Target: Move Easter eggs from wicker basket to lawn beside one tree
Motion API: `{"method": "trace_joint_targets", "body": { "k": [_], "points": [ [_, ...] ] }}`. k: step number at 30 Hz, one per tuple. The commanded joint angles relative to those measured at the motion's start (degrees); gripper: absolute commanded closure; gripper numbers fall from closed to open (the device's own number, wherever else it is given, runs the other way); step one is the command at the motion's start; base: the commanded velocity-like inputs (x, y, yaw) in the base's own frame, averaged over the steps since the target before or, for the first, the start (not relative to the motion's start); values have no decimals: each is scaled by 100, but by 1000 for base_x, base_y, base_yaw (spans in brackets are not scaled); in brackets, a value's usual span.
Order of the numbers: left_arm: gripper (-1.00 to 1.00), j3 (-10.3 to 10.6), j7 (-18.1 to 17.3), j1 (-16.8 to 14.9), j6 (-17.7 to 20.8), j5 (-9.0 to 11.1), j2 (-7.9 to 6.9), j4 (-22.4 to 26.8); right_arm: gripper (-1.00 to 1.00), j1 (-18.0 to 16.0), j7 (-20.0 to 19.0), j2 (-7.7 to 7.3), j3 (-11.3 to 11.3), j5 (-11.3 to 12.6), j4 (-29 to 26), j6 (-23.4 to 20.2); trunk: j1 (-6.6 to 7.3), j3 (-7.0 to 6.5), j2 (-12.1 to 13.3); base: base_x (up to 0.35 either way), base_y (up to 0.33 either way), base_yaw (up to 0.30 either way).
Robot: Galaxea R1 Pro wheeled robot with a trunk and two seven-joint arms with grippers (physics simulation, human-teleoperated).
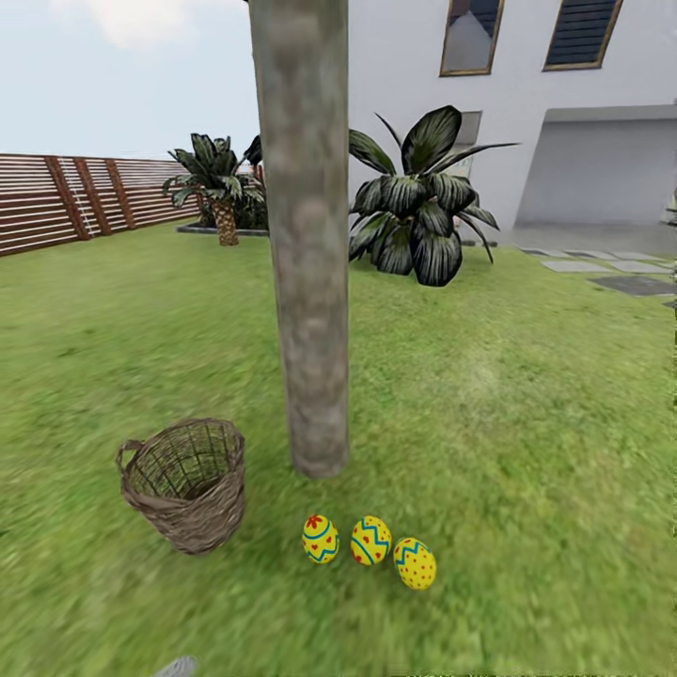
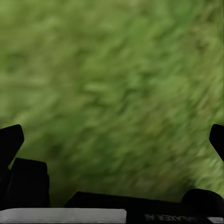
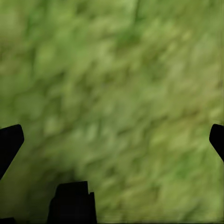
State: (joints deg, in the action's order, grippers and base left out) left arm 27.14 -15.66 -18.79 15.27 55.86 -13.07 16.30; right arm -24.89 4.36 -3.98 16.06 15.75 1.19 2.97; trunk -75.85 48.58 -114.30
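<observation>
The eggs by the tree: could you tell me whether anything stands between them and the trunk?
Nothing visible does. The three eggs lie in a row on the lawn just in front of the trunk, with bare grass between. The basket sits off to one side, tilted.

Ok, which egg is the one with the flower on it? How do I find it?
Find the big grey-brown tree trunk in the middle of the lawn. Three yellow eggs lie in a row on the grass just in front of its foot. Yours is the egg at the end nearest the wicker basket: it has a red flower mark on top, which the other two don't show.
</observation>
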Motion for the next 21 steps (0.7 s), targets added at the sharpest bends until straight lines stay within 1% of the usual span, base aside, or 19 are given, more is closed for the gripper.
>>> {"method": "trace_joint_targets", "body": {
  "k": [1, 3, 4, 10, 15, 16, 18, 19, 21],
  "points": [
    [-100, 31, -7, -2, 23, 38, 6, 5, -100, -1, 4, 2, 48, 55, 13, 27, 24, -5, 39, 0, 0, -127],
    [-100, 53, -2, -2, 21, 38, 21, 5, -100, 7, -3, 6, 47, 58, 13, 28, 67, -26, 120, 0, 0, -174],
    [-100, 62, 1, 5, 20, 38, 65, -2, -100, 45, -5, 12, 47, 60, 9, 28, 89, -38, 160, 0, 0, -234],
    [-100, 99, 2, 7, 20, 31, 133, -115, -100, 71, -6, 2, 36, 65, 4, 28, 221, -113, 400, 0, 0, -238],
    [-100, 113, 10, 7, 20, 30, 166, -201, -100, 75, -6, -13, 30, 142, 11, 28, 331, -166, 601, 0, 0, -184],
    [-100, 127, 10, 7, 20, 28, 191, -251, -100, 79, -6, -14, 30, 148, 12, 28, 353, -176, 641, 0, 0, -161],
    [-100, 207, 30, 7, 15, 23, 294, -404, -100, 85, -6, -15, 29, 154, 12, 28, 397, -196, 721, 0, 0, -156],
    [-100, 253, 107, 7, 13, 22, 353, -465, -100, 94, -6, -15, 29, 157, 13, 28, 419, -206, 761, 0, 0, -154],
    [-100, 291, 312, 7, 12, 21, 425, -513, -100, 119, -4, -17, 29, 157, 13, 28, 463, -225, 841, 0, 0, -153]
  ]
}}
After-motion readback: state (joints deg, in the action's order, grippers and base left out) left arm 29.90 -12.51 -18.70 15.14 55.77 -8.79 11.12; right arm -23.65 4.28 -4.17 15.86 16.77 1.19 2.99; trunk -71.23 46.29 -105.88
